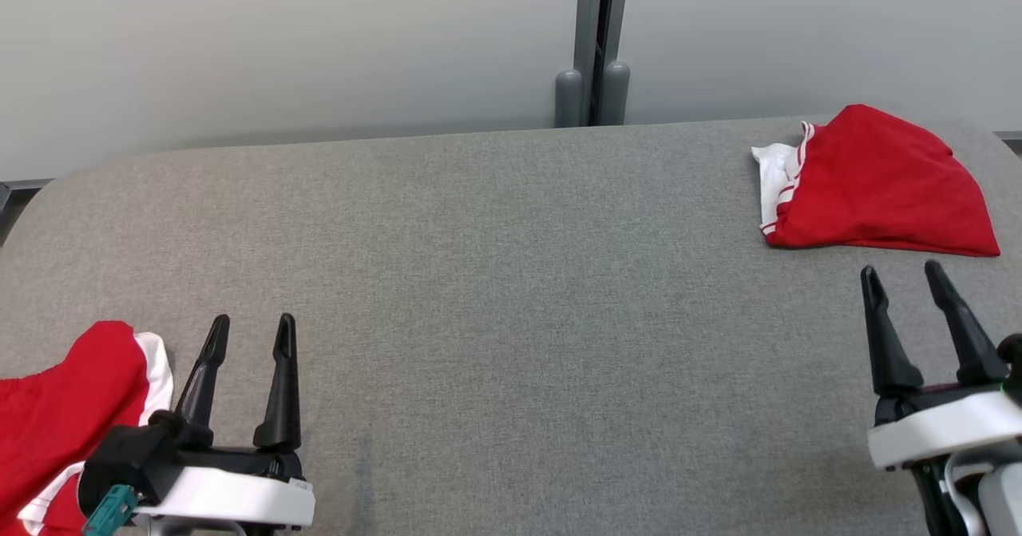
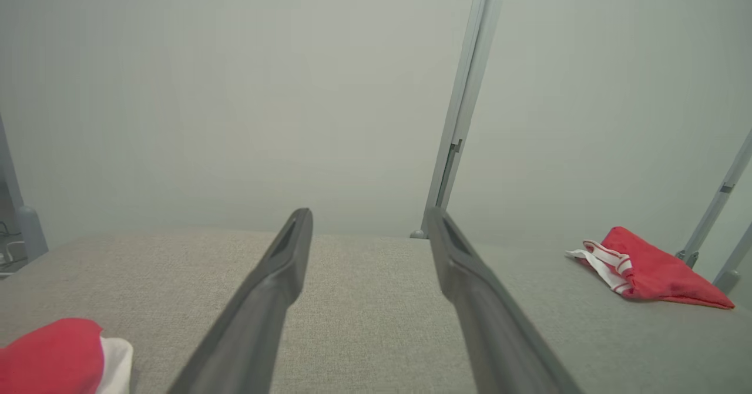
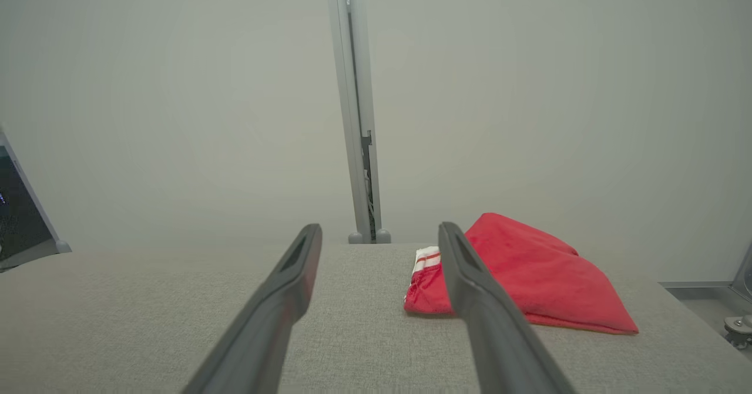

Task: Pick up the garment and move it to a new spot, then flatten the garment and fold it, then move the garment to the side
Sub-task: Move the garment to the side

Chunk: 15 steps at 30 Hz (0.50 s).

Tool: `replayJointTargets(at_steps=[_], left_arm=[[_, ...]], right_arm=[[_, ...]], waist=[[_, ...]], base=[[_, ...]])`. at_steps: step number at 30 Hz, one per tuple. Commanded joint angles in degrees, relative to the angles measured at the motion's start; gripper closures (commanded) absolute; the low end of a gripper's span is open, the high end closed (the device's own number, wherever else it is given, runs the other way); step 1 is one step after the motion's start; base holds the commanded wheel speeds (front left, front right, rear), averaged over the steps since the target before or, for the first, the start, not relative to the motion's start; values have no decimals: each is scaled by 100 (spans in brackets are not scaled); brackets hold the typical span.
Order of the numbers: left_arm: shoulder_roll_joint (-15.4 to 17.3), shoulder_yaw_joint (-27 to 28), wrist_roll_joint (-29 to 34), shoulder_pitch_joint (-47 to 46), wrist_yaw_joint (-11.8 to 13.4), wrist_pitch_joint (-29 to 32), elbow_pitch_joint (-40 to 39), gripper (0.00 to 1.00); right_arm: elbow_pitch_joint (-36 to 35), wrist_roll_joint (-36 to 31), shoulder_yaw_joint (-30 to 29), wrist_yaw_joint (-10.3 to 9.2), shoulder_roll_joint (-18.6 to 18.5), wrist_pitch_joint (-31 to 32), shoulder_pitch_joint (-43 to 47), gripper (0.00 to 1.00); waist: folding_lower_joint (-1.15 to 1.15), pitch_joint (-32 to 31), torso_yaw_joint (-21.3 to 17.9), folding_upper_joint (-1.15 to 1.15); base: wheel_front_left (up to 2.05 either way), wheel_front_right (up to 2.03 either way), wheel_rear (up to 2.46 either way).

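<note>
On the near left corner of the grey padded table (image 1: 511, 280) lies a crumpled red garment (image 1: 56, 392) with a white edge, partly cut off by the border of the head view. Just beside it, to the right, is the left gripper (image 1: 252, 320); its two dark fingers are spread apart and nothing is between them. Behind the far edge of the table, near the middle, stands a grey post (image 1: 595, 41) against the pale wall. At the far right corner lies a folded red garment (image 1: 878, 184), flat on the table, with its white striped trim turned to the left. The right gripper (image 1: 901, 270) is near this garment, on its near side and not touching it, its fingers also spread and holding nothing.
</note>
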Motion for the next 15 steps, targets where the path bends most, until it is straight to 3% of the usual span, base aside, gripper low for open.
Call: replayJointTargets(at_steps=[1,15], left_arm=[[-9,48,11,45,-29,-5,-48,0],[-50,-58,222,142,-79,-5,56,0]], right_arm=[[-69,-76,-59,2,63,-32,147,0],[-62,-179,112,2,298,-33,356,0]], waist=[[0,-15,20,0],[0,-87,21,0]], base=[[0,0,0],[0,0,0]])
